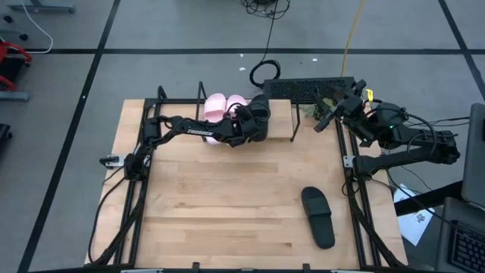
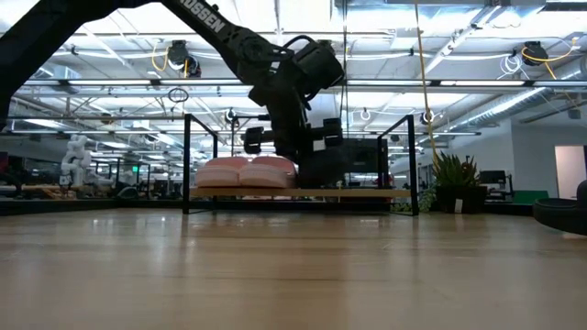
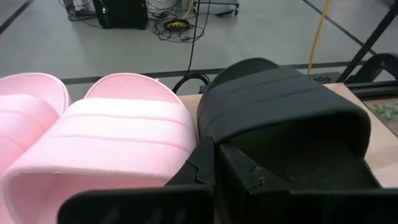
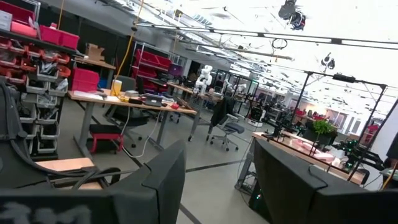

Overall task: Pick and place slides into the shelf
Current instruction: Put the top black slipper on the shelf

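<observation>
The shelf point(image 1: 182, 108) stands along the table's far edge. Two pale pink slides point(image 1: 226, 105) lie side by side on its board point(image 2: 394, 192). Right of them on the board is a black slide point(image 3: 286, 106), with my left gripper point(image 3: 214, 167) shut on it from the near side. The other black slide point(image 1: 318, 218) lies flat on its sole on the tabletop at the near right. My right gripper point(image 4: 224, 186) hangs open and raised beyond the table's far right corner, holding nothing. My left gripper holds the black slide by the side of its wide strap point(image 3: 208, 134) that faces the pink slides. One finger point(image 3: 249, 171) reaches under the strap and the other stays outside. The fingers slant down from the table's near side. The slide sits level, its sole at the board.
The shelf's black rod frame point(image 2: 186, 160) rises at both ends of the board. A dark keyboard-like box point(image 1: 307, 89) and a small plant point(image 2: 454, 179) sit behind the shelf's right end. The wide tabletop point(image 1: 227, 197) in front holds only the loose black slide.
</observation>
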You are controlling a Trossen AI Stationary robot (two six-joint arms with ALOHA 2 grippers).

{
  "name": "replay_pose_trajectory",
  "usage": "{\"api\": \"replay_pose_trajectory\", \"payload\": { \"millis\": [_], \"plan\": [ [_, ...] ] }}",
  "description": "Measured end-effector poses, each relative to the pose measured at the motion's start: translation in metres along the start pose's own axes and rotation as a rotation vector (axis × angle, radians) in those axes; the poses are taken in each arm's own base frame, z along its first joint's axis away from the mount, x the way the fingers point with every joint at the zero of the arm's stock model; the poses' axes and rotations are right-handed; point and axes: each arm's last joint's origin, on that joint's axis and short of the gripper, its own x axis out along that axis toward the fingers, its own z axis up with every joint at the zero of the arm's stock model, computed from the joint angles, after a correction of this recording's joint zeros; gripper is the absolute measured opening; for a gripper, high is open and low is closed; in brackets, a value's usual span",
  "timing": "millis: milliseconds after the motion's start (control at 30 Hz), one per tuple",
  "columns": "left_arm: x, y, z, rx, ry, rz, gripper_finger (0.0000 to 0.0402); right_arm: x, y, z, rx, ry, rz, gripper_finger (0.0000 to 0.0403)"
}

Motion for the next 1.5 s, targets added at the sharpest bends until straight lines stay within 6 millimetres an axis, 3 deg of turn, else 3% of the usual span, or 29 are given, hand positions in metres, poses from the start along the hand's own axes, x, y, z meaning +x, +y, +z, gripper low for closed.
{"api": "replay_pose_trajectory", "payload": {
  "millis": [1100, 1500],
  "plan": [
    [0.002, -0.004, -0.002, 0.037, 0.035, -0.065, 0.0001, -0.0043, -0.0035, -0.0014, -0.015, 0.016, 0.007, 0.018],
    [0.004, -0.0042, -0.0012, 0.05, 0.041, -0.08, 0.0024, -0.0049, -0.0032, -0.0031, -0.029, 0.031, 0.014, 0.018]
  ]
}}
